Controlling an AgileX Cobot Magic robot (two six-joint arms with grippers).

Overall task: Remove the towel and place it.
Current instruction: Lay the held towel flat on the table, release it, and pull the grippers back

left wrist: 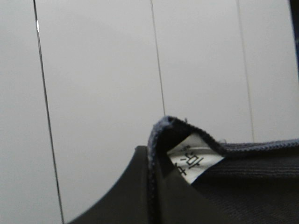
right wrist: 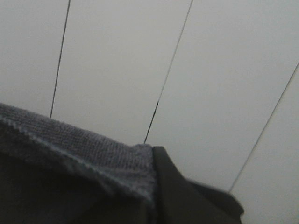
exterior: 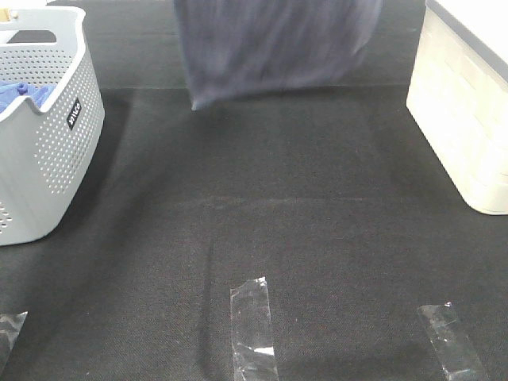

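The grey-lavender towel (exterior: 274,44) hangs blurred from above the top edge of the exterior high view, its lower hem just above the black table. Neither gripper shows in that view. In the left wrist view my left gripper (left wrist: 150,161) is shut on a towel corner (left wrist: 261,182) with a white label (left wrist: 194,161), held up in front of a white panelled wall. In the right wrist view my right gripper (right wrist: 155,156) is shut on another hemmed corner of the towel (right wrist: 88,144), its dark finger (right wrist: 177,191) beside the hem.
A grey perforated basket (exterior: 48,151) stands at the left with a bright blue cloth (exterior: 24,95) inside. A white box (exterior: 464,111) stands at the right edge. Clear tape strips (exterior: 254,325) (exterior: 452,341) lie on the black table (exterior: 262,206) near the front.
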